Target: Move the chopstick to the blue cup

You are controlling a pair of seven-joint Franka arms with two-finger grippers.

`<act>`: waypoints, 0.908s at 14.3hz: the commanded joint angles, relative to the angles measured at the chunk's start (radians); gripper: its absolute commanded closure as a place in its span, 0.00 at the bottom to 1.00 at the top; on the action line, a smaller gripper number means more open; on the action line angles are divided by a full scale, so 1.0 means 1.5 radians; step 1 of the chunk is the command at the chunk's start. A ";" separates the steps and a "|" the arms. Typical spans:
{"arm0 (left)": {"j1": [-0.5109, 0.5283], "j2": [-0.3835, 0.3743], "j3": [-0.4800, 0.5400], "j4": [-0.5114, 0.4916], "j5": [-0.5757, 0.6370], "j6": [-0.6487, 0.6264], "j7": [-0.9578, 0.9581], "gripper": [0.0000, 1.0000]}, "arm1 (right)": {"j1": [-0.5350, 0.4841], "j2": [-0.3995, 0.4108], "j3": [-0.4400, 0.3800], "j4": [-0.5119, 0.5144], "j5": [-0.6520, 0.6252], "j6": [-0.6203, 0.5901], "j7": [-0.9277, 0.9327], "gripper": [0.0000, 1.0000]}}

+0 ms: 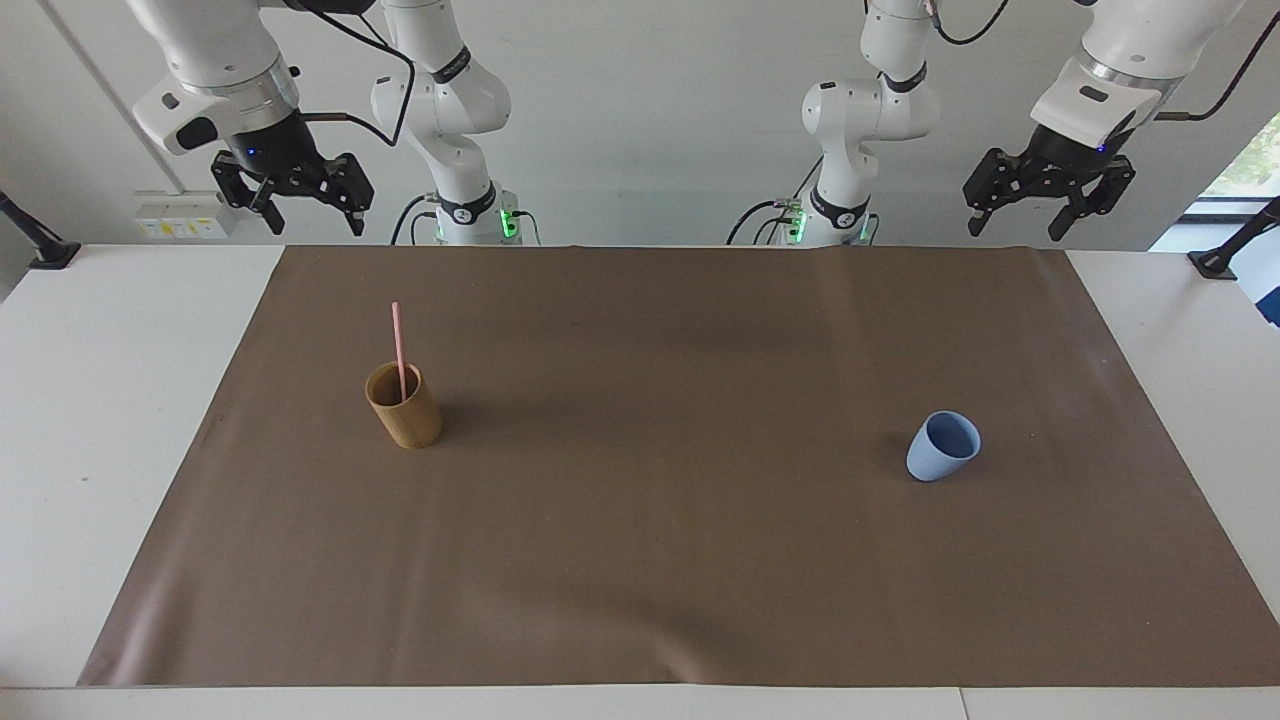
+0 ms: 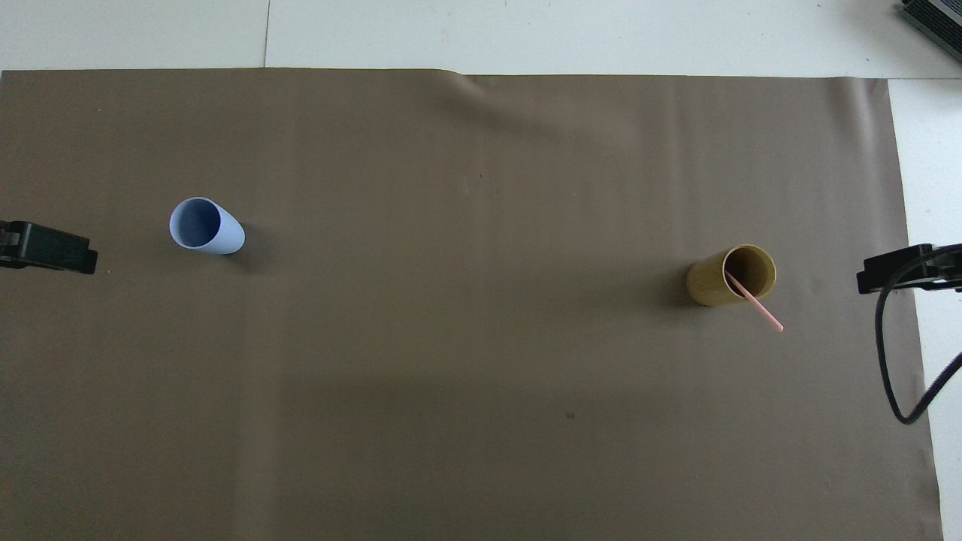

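The pink chopstick (image 1: pixel 398 345) (image 2: pixel 757 303) stands upright in a tan bamboo-coloured cup (image 1: pixel 405 408) (image 2: pixel 723 276) toward the right arm's end of the brown mat. The light-blue cup (image 1: pixel 941 448) (image 2: pixel 204 226) stands upright and holds nothing, toward the left arm's end. My right gripper (image 1: pixel 312 220) hangs open, high over the mat near its own end, well above the tan cup. My left gripper (image 1: pixel 1015 226) hangs open, high over the mat near its own end. Neither holds anything. The overhead view catches only a dark tip of each gripper at its side edges.
A brown mat (image 1: pixel 660 560) (image 2: pixel 451 376) covers most of the white table (image 1: pixel 90 400). A black cable (image 2: pixel 890 361) loops down by the right gripper over the mat's edge. The two arm bases (image 1: pixel 470 215) stand at the table's robot side.
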 commanded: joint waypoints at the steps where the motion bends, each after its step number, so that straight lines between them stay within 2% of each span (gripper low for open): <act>1: 0.006 -0.020 -0.004 -0.023 0.010 -0.002 0.008 0.00 | -0.009 -0.014 0.003 -0.015 0.013 0.004 -0.001 0.00; 13: 0.005 -0.020 -0.004 -0.023 0.010 0.003 0.010 0.00 | -0.016 -0.023 0.003 -0.028 0.017 0.002 0.000 0.00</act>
